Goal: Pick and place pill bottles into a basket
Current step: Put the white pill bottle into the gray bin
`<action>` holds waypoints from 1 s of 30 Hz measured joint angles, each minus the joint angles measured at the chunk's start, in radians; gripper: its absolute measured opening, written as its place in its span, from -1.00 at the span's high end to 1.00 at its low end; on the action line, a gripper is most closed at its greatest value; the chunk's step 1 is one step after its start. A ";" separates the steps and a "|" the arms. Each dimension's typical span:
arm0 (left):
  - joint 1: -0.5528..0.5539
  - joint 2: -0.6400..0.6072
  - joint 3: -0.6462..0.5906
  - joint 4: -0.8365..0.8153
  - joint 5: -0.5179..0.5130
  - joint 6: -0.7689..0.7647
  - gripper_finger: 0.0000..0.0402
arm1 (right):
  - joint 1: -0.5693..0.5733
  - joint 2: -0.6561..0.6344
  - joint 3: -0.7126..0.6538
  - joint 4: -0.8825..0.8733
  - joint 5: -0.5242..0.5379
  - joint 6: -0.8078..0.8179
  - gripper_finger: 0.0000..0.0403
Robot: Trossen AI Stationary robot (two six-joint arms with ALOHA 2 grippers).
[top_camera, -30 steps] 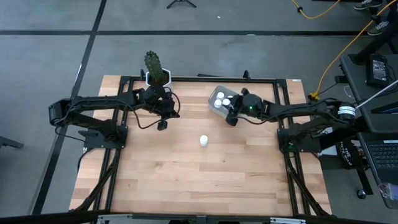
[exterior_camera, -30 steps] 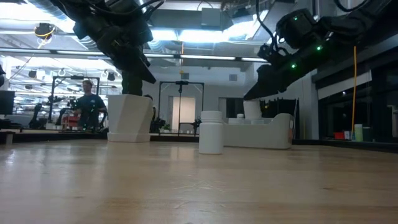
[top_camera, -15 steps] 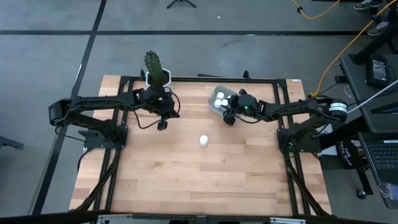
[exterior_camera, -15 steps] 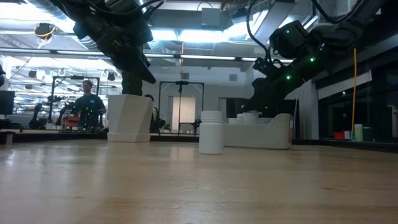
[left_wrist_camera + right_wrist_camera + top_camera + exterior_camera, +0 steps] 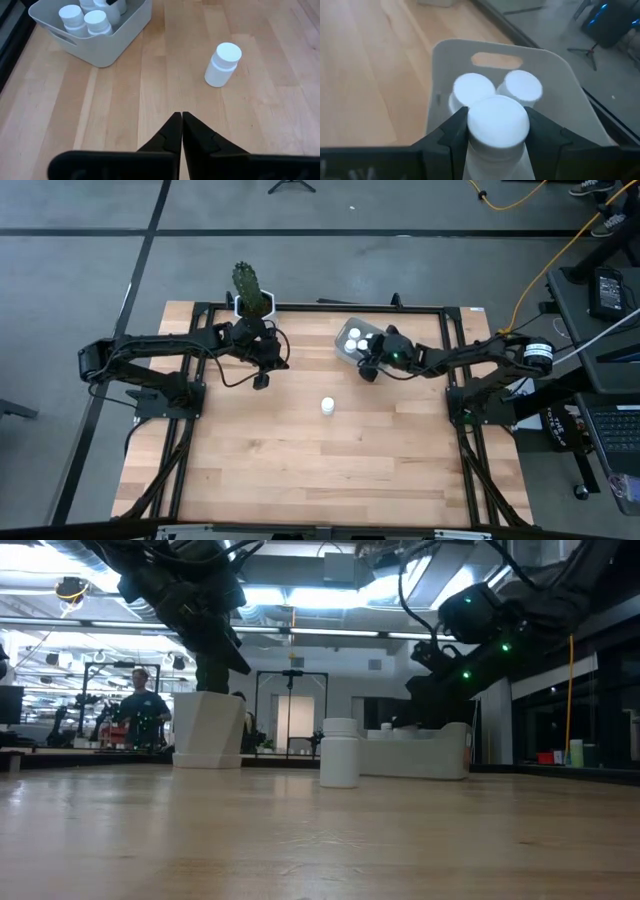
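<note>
A pale grey basket (image 5: 352, 343) stands at the far middle of the table and holds several white pill bottles (image 5: 95, 21). One more pill bottle (image 5: 327, 407) stands upright on its base on the bare wood; it also shows in the left wrist view (image 5: 222, 65). My right gripper (image 5: 369, 369) is over the basket's near end, shut on a pill bottle (image 5: 497, 122). My left gripper (image 5: 261, 380) is shut and empty above the table, left of the basket; it also shows in its wrist view (image 5: 181, 116). My right gripper pinches the pill bottle between its two fingers (image 5: 454, 131), one on each side of the body just under the white cap (image 5: 497, 120). The bottle stands upright in the hold above the basket's inside. Its bottom is hidden by the gripper.
A white hexagonal pot with a cactus (image 5: 252, 295) stands at the far edge, left of the basket. A black frame (image 5: 300, 307) runs round the table. Bare wood (image 5: 320, 470) lies across the near half. A person (image 5: 140, 705) shows in the room behind.
My right gripper has gone down toward the basket with the pill bottle, still shut on it and keeping it upright.
</note>
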 joint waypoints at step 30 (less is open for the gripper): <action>0.000 0.000 0.000 0.008 0.000 -0.003 0.96 | 0.000 0.067 -0.062 0.186 0.000 0.033 0.24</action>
